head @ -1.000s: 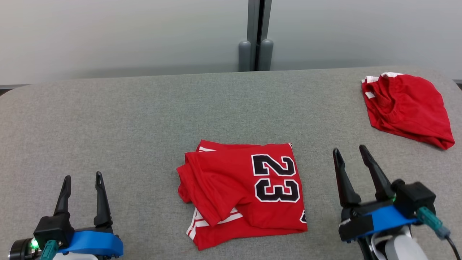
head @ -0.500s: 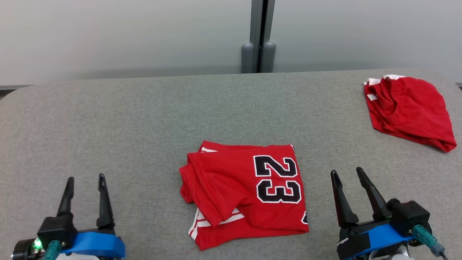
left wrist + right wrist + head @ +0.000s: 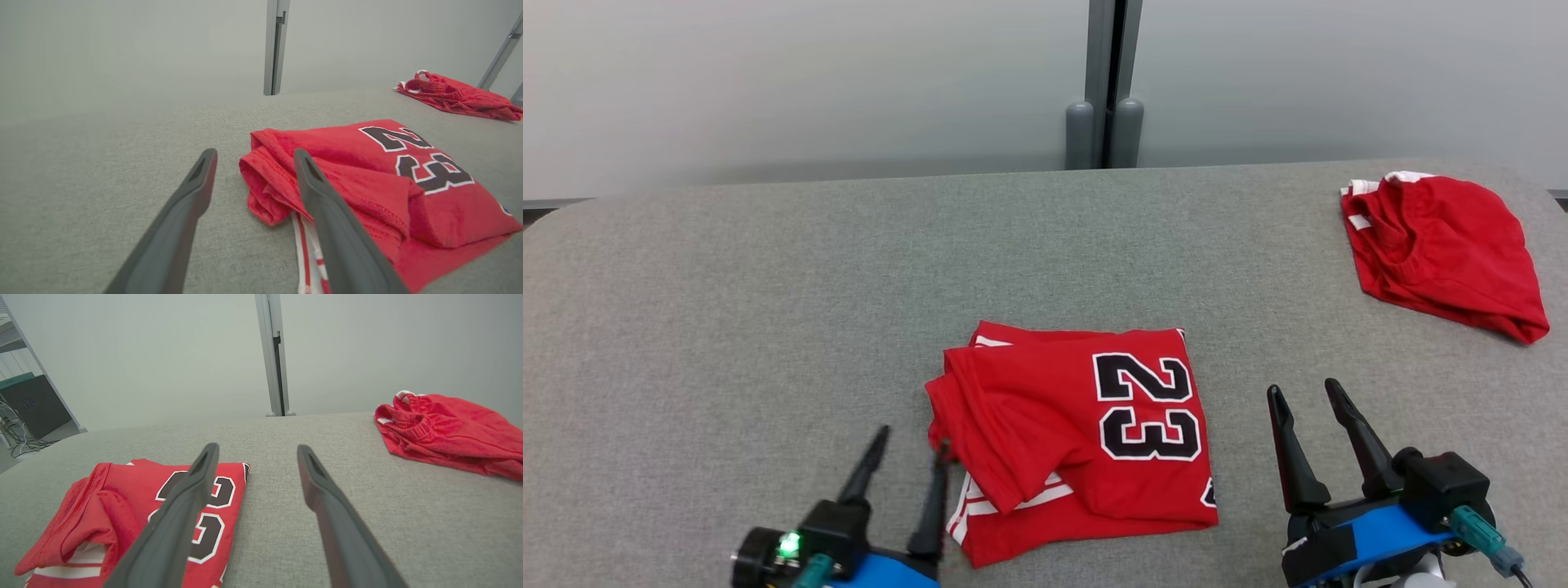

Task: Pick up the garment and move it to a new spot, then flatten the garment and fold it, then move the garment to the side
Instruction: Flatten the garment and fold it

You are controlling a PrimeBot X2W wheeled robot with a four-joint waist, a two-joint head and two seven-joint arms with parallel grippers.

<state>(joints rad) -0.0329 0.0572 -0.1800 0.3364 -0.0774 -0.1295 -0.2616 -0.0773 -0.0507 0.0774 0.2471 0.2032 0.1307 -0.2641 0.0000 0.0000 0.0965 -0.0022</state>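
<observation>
Garment (image 3: pixel 1078 433) at the middle of the surface (image 3: pixel 768 286) before me, my left gripper (image 3: pixel 913 438) at its near left edge, my right gripper (image 3: pixel 1302 389) apart to its right, second garment (image 3: pixel 1445 253) at the far right corner, post (image 3: pixel 1104 82) behind the surface

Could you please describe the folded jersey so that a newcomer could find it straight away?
Start at the grey padded table and look to the middle of its near edge, where the folded red jersey lies. Unlike the crumpled red garment at the far right corner, it shows a black 23 outlined in white.
</observation>
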